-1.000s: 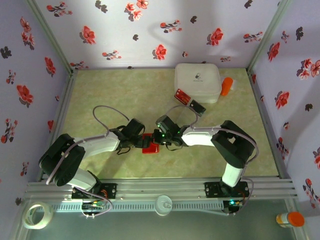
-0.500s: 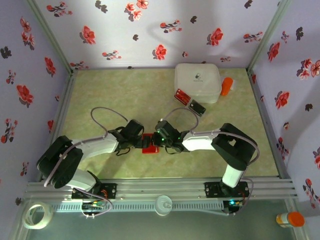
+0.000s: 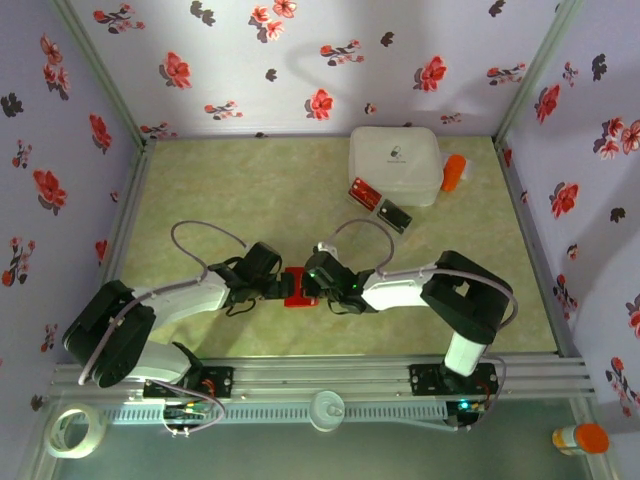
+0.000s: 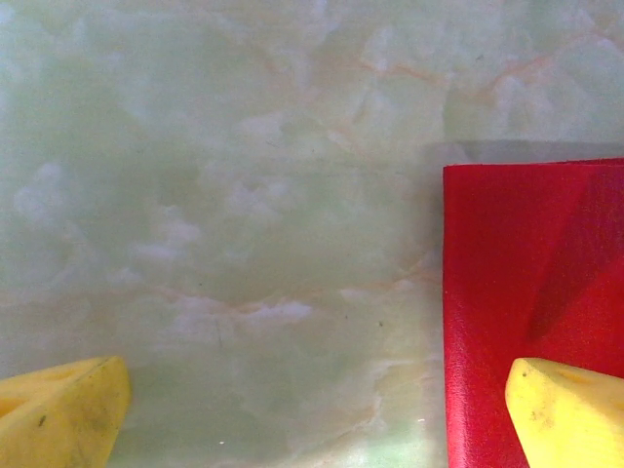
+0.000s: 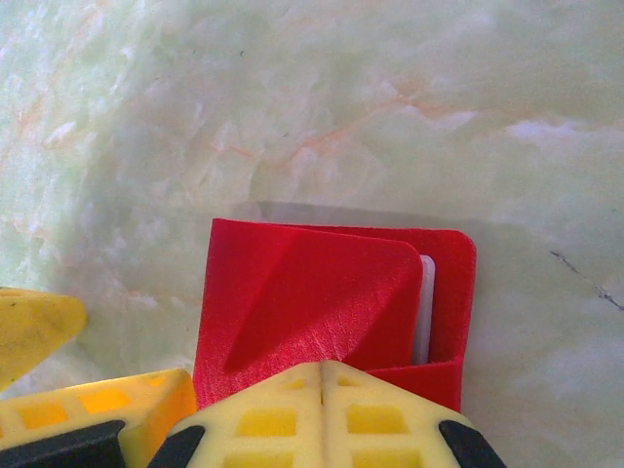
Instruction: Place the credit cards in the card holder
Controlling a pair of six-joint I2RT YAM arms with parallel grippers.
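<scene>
The red card holder (image 3: 298, 286) lies on the table between my two grippers. In the right wrist view its cover flap (image 5: 312, 297) is creased and lifted, showing a pale pocket edge (image 5: 422, 307). My right gripper (image 5: 322, 375) is shut, pinching that flap's near edge. My left gripper (image 4: 312, 419) stands open, one yellow finger (image 4: 565, 414) over the holder's left part (image 4: 531, 292), the other finger (image 4: 58, 414) over bare table. Two credit cards, one red (image 3: 363, 192) and one dark (image 3: 394, 215), lie at the back right, far from both grippers.
A white square box (image 3: 395, 163) stands at the back right with an orange object (image 3: 454, 171) beside it, right behind the cards. Flowered walls close in the table on three sides. A tape roll (image 3: 76, 430) and an orange-capped bottle (image 3: 580, 438) sit outside the near rail.
The left wrist has edged away from the card holder; the right wrist turned a little. A little more of the holder shows from above. Neither gripper's opening has changed.
</scene>
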